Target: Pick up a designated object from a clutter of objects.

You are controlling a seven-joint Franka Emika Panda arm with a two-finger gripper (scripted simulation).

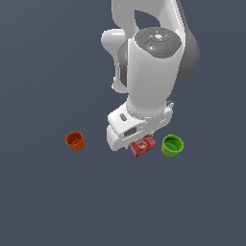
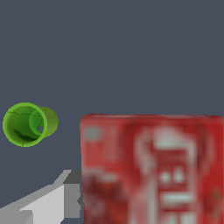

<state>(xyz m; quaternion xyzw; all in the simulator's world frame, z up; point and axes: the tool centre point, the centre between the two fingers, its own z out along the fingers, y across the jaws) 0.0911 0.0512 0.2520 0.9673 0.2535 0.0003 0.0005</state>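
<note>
Directly over red packet (image 1: 142,145): end effector (image 1: 137,139), green cup (image 1: 172,145) beside.

Red packet (image 2: 151,168) w/ white markings, gripper finger (image 2: 48,203) beside, green cup (image 2: 27,124) apart

Flat, even light is falling across both renders, leaving the slate-grey tabletop (image 1: 43,202) without clear shadows or glare. The white arm (image 1: 149,77) is showing soft shading. In the wrist view the red packet (image 2: 151,170) is looking blurred and pixelated, its white markings smearing.
</note>
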